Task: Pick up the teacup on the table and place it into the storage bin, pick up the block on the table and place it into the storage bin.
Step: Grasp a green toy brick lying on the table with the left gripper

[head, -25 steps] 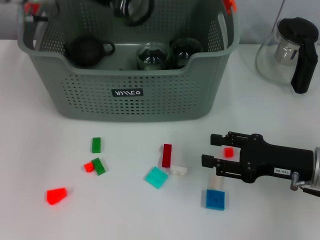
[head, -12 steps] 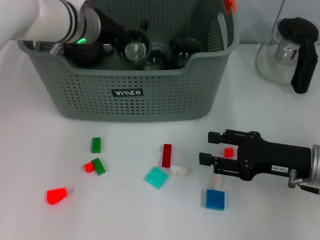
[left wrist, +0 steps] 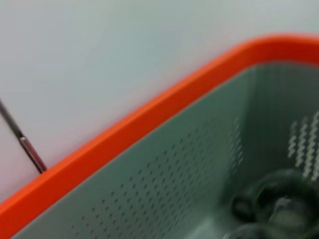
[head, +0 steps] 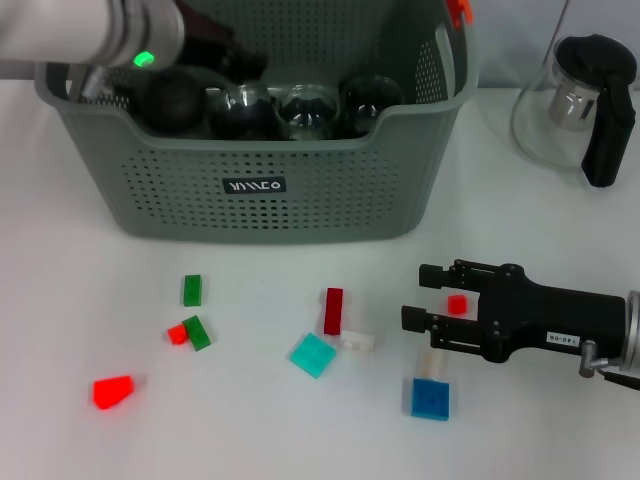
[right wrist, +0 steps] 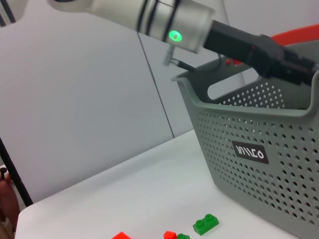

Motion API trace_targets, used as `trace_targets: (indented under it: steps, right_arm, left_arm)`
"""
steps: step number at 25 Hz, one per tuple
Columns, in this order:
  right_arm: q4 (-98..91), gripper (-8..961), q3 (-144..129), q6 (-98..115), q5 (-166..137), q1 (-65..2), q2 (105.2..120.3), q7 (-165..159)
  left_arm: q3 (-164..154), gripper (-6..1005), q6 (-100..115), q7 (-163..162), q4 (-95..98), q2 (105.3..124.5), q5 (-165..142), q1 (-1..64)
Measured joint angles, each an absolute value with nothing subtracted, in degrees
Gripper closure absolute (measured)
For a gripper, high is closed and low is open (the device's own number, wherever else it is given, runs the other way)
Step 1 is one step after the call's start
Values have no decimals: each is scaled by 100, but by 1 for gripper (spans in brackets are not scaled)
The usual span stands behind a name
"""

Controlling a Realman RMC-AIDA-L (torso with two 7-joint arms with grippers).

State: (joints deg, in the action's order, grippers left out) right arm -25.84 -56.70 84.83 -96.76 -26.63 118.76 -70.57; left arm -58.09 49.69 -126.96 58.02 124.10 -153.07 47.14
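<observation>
Three glass teacups (head: 300, 108) in storage bin (head: 300, 200) beside left gripper (head: 235, 62), grip unclear; right gripper (head: 425, 300) spread over table (head: 80, 300).

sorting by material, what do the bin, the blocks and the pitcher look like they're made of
The bin looks like matte grey-green moulded plastic: even perforated walls, rounded rim, long orange band. The blocks, such as the blue one and the dark red one, look like hard plastic, brightly coloured, some with studs. The pitcher looks like clear glass, see-through and shiny, with a black handle, probably plastic.

Matt perforated plastic storage bin (head: 260, 190), glossy glass teapot (head: 585, 105), smooth white table (head: 90, 300)
</observation>
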Motion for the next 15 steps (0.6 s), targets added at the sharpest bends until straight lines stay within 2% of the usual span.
trace_targets:
  steps: [4, 13, 15]
  right_arm:
    - [-2584, 241, -5676, 8482, -9677, -2649, 11873, -7057]
    - [-2584, 241, -5686, 8479, -9677, -2659, 11868, -7074]
    - [-2584, 241, -5685, 8472, -9677, -2664, 11867, -7091]
  left_arm:
    - [-5374, 546, 5960, -12604, 6764, 12351, -14174, 4259]
    - [-2994, 175, 9889, -11336, 6872, 11958, -12176, 3787]
    - [-2853, 176, 10434, -10823, 6858, 11975, -12171, 3606]
